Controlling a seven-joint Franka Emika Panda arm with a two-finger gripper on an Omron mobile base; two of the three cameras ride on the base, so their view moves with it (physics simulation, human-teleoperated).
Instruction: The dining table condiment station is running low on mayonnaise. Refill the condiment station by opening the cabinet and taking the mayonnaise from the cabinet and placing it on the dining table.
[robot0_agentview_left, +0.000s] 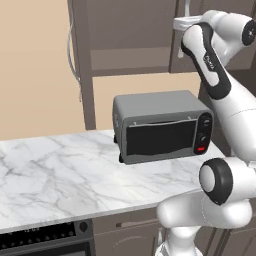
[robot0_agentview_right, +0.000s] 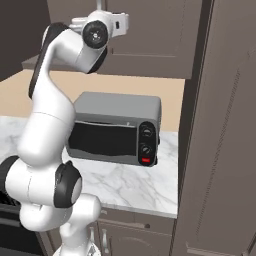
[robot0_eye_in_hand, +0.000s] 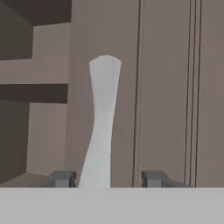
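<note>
While the arm reaches high up over the toaster oven (robot0_agentview_left: 162, 125) on the marble counter (robot0_agentview_left: 60, 175), the hand sits at the cabinet (robot0_eye_in_hand: 162, 87) door. The gripper (robot0_eye_in_hand: 107, 178) is part open, fingertips (robot0_eye_in_hand: 61, 178) either side of the silver handle (robot0_eye_in_hand: 103, 122); contact can't be told. Left of it a shelf shows, no jar visible.

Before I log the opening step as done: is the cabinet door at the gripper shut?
Shut, apparently: the cabinet door lies flat behind its handle, no gap showing there.
</note>
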